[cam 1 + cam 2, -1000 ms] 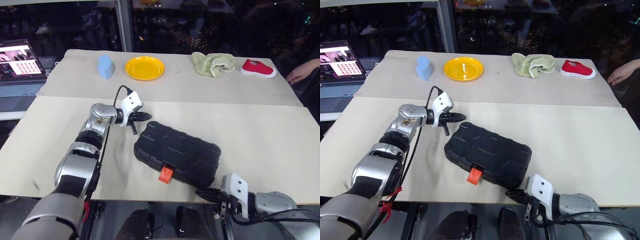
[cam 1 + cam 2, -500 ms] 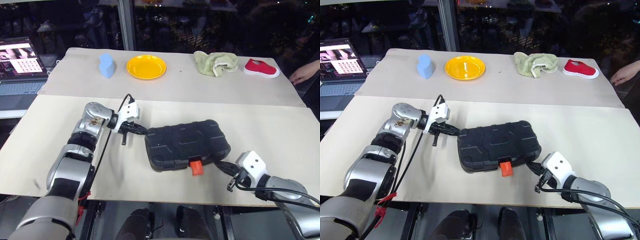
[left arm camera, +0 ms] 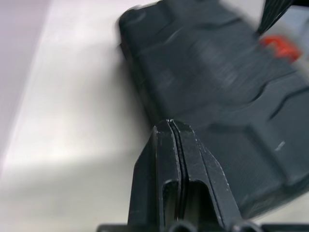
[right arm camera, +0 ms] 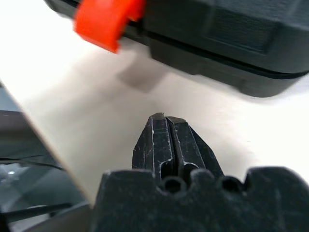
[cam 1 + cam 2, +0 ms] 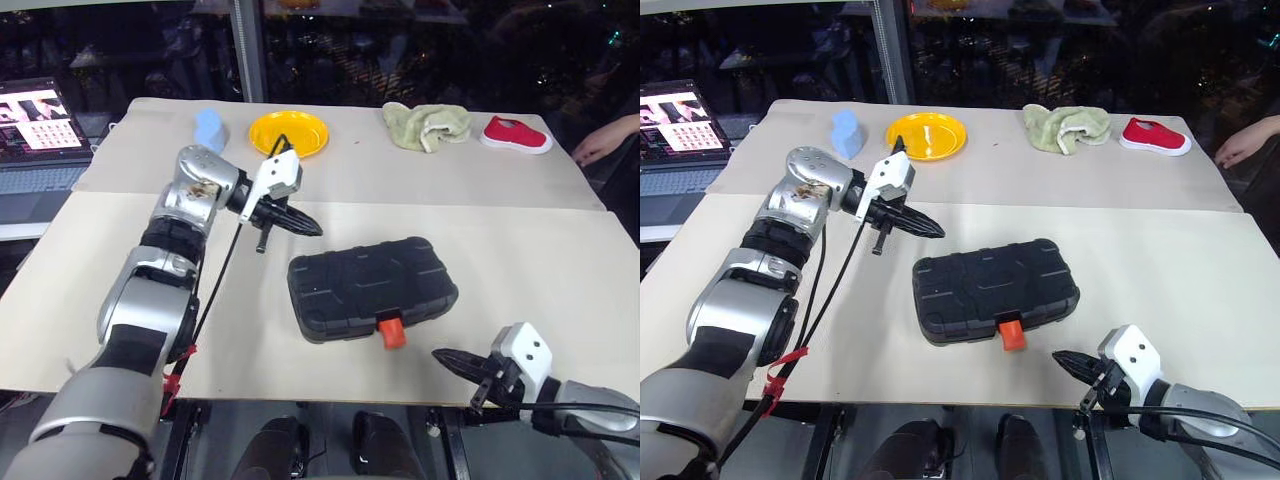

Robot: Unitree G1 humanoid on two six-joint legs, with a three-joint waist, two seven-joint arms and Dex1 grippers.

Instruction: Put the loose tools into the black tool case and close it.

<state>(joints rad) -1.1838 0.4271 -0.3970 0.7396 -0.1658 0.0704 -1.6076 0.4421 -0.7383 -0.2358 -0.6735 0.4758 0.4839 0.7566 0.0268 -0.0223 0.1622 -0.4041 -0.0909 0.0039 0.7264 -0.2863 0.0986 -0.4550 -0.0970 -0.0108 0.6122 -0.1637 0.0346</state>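
The black tool case [image 5: 372,285] lies closed on the beige table, its small orange latch [image 5: 389,331] sticking out of the near edge. No loose tools are in sight. My left gripper [image 5: 312,229] is shut and empty, raised above the table just beyond the case's far left corner, pointing right. In the left wrist view its fingers [image 3: 166,150] press together over the case [image 3: 217,106]. My right gripper [image 5: 442,356] is shut and empty near the table's front edge, to the right of the latch [image 4: 107,19] and apart from it.
On the far table stand a blue object [image 5: 209,127], a yellow plate [image 5: 288,133], a green cloth [image 5: 428,125] and a red shoe [image 5: 516,135]. A laptop [image 5: 36,130] sits at the far left. A person's hand [image 5: 606,140] rests at the far right edge.
The case has swung from a diagonal lie to nearly square with the front edge. My left gripper has risen higher and moved toward the far side of the table. My right gripper has pulled away to the right of the latch.
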